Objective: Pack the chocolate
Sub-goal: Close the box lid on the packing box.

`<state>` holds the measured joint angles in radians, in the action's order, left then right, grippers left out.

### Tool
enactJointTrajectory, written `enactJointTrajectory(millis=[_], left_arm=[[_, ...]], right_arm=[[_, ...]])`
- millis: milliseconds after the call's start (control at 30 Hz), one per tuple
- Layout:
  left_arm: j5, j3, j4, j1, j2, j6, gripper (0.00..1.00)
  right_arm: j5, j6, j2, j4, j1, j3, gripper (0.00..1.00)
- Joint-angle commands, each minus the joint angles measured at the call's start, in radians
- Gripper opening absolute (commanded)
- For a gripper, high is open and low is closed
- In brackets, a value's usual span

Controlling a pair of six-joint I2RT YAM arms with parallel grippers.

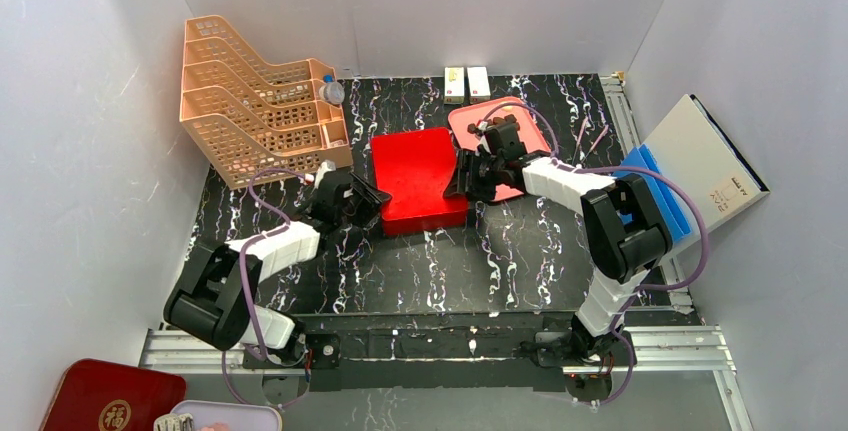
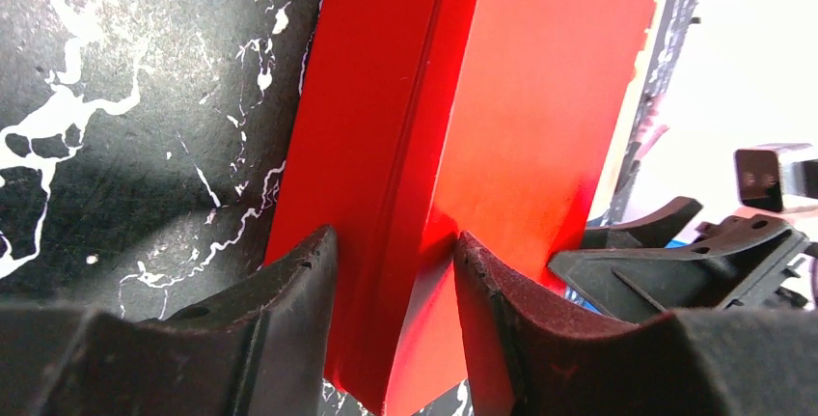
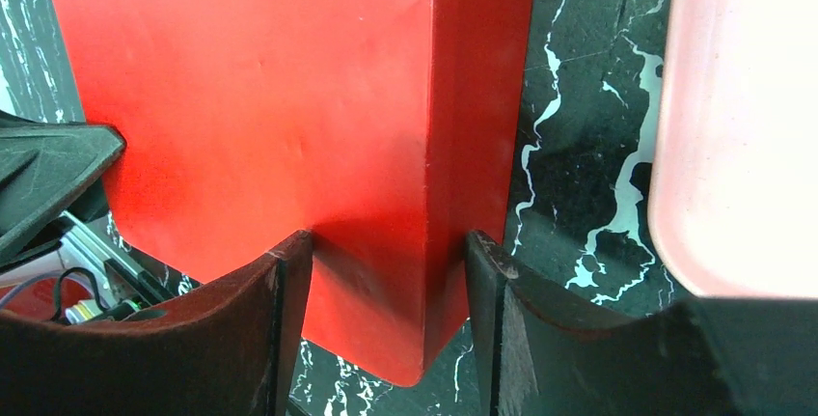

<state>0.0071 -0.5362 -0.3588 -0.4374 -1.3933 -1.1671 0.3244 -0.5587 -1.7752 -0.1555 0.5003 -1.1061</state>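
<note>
- Table [image 1: 450, 261]: a wide marbled stretch lies between box and arm bases.
- Box [image 1: 415, 176]: red, closed, at centre.
- Tray [image 1: 520, 111]: pink, just right of box's right edge.
- Left end effector [image 2: 391, 242] clamps box's left edge; right end effector [image 3: 386, 242] clamps its right edge.
- Chocolate [image 1: 480, 129]: on tray.

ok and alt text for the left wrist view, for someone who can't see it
The left gripper pinches one edge of a red box, a finger on each side, over the black marbled table. The right gripper shows at the box's far side.
</note>
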Motion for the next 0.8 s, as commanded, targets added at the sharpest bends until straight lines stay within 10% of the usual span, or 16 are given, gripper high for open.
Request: enactJointTrajectory(millis=[0, 767], left_arm=[[0.074, -0.061, 0.304, -0.044, -0.041, 0.084, 0.11], [-0.109, -0.333, 0.650, 0.006, -0.018, 0.290, 0.28]], right_arm=[[0.018, 0.033, -0.073, -0.063, 0.092, -0.021, 0.56], [0.009, 0.045, -0.079, -0.094, 0.064, -0.061, 0.63]])
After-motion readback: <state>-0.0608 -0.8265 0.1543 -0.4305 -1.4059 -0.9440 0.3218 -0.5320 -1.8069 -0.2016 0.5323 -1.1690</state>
